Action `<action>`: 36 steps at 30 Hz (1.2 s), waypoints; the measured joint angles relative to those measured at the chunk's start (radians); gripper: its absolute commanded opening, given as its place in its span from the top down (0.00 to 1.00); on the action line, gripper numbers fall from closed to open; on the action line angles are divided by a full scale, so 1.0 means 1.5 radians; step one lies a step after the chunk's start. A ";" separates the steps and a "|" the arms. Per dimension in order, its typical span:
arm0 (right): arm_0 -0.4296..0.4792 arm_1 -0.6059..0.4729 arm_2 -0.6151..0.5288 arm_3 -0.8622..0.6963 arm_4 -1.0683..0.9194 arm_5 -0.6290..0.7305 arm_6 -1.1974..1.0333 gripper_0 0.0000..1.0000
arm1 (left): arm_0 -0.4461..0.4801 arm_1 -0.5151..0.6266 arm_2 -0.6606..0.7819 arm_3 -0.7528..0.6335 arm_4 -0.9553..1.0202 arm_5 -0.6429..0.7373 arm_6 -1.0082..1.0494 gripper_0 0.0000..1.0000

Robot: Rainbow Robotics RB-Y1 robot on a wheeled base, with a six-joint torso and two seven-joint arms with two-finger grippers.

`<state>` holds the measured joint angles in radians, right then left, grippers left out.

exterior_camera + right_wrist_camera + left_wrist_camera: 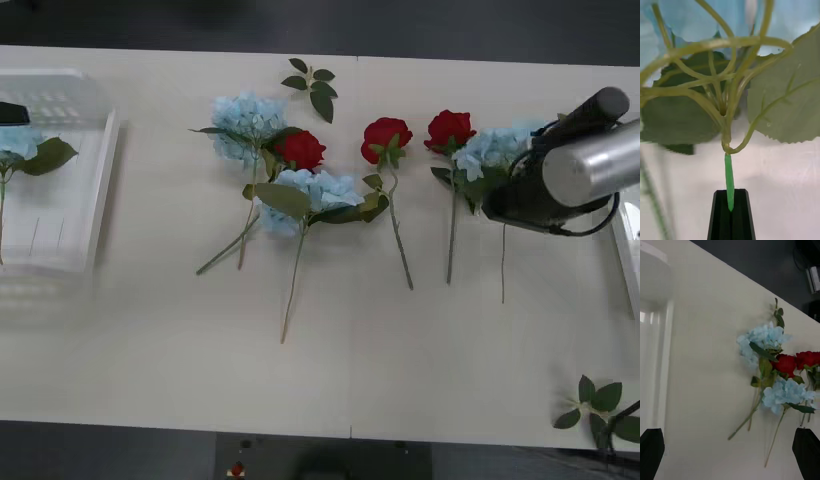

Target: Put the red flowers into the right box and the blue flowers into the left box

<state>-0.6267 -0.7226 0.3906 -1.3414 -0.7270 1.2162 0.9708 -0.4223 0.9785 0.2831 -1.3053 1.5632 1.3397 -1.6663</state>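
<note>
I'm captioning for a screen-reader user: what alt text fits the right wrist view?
The right gripper, black fingers shut, pinches the thin green stem tip of a pale sky-blue hydrangea cluster, whose large green leaves hang above the cream table.

bare table between left box and flower cluster, near edge open, leaf sprig at corner

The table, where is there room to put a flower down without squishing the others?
The table is bare along the near edge, below the stem ends, and between the left box and the nearest blue flowers. The middle is crowded: red flowers and blue ones overlap there. The right gripper pinches a blue stem; the left gripper hovers open.
</note>
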 measured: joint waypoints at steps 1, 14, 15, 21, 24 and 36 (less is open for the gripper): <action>-0.005 -0.029 0.001 -0.028 -0.049 0.006 0.000 1.00 | 0.000 0.000 -0.014 0.000 0.009 0.000 -0.003 0.00; 0.008 -0.380 -0.001 -0.331 -0.437 -0.105 0.022 1.00 | 0.000 -0.074 -0.150 -0.068 0.016 -0.152 -0.070 0.00; 0.011 -0.390 -0.001 -0.344 -0.449 -0.115 0.038 1.00 | 0.000 -0.074 -0.167 -0.071 0.016 -0.167 -0.070 0.00; 0.014 -0.385 -0.001 -0.401 -0.524 -0.194 0.185 1.00 | 0.000 -0.074 -0.272 -0.074 0.016 -0.282 -0.070 0.00; 0.014 -0.345 -0.001 -0.424 -0.526 -0.231 0.203 1.00 | 0.000 -0.074 -0.302 -0.074 0.016 -0.317 -0.070 0.00; 0.005 -0.299 0.225 -0.527 -0.501 -0.656 0.241 1.00 | 0.000 -0.074 -0.291 -0.128 0.118 -0.315 -0.071 0.00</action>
<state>-0.6193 -1.1707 0.7278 -2.1323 -1.4782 0.2318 1.3319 -0.4223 0.8669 -0.1532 -1.4970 1.7397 0.8677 -1.7735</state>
